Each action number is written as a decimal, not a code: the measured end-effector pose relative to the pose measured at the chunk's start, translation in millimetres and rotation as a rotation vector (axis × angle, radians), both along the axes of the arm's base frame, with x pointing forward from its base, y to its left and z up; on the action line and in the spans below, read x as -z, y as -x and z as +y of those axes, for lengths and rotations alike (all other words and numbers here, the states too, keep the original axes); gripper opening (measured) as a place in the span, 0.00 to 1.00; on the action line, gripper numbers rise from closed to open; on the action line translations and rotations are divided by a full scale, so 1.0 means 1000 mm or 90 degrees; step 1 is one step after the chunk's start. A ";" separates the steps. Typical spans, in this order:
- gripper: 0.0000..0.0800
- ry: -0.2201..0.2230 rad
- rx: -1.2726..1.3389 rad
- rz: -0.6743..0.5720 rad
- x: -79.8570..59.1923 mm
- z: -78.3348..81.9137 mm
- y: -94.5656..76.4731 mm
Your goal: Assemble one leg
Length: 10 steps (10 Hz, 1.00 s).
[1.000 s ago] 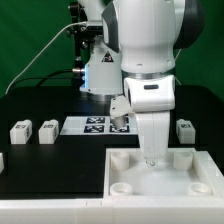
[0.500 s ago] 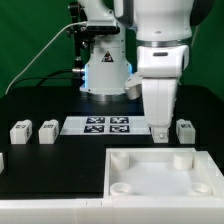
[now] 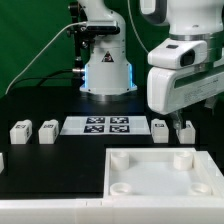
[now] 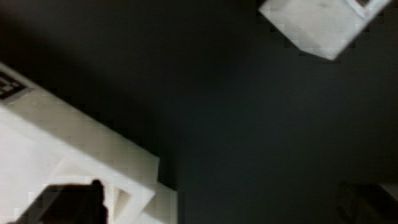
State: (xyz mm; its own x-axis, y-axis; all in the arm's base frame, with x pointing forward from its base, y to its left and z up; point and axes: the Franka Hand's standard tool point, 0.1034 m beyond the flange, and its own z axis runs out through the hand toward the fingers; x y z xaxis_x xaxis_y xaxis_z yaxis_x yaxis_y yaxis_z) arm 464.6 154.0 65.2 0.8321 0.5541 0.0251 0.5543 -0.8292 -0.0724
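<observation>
The arm has swung off toward the exterior view's right, and the claw (image 3: pixel 179 119) now hangs close above the leg (image 3: pixel 186 130) standing on the table (image 3: pixel 60 165) near the tray (image 3: pixel 150 180); it is spread. The leg looks a light, stiff, smooth plastic block, best pinched across its flat sides. The tray holds nothing, its corner sockets bare.

A robotics lab — green backdrop (image 3: pixel 20 25), black table (image 3: pixel 60 160), tagged marker board (image 3: pixel 105 125), fixed robot arm (image 3: pixel 105 68).
</observation>
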 end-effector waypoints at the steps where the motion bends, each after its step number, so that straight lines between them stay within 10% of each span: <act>1: 0.81 -0.003 0.071 0.007 0.000 0.000 0.000; 8: 0.81 -0.001 0.373 0.078 0.023 0.010 0.025; 10: 0.81 0.053 0.360 0.185 0.020 0.012 0.037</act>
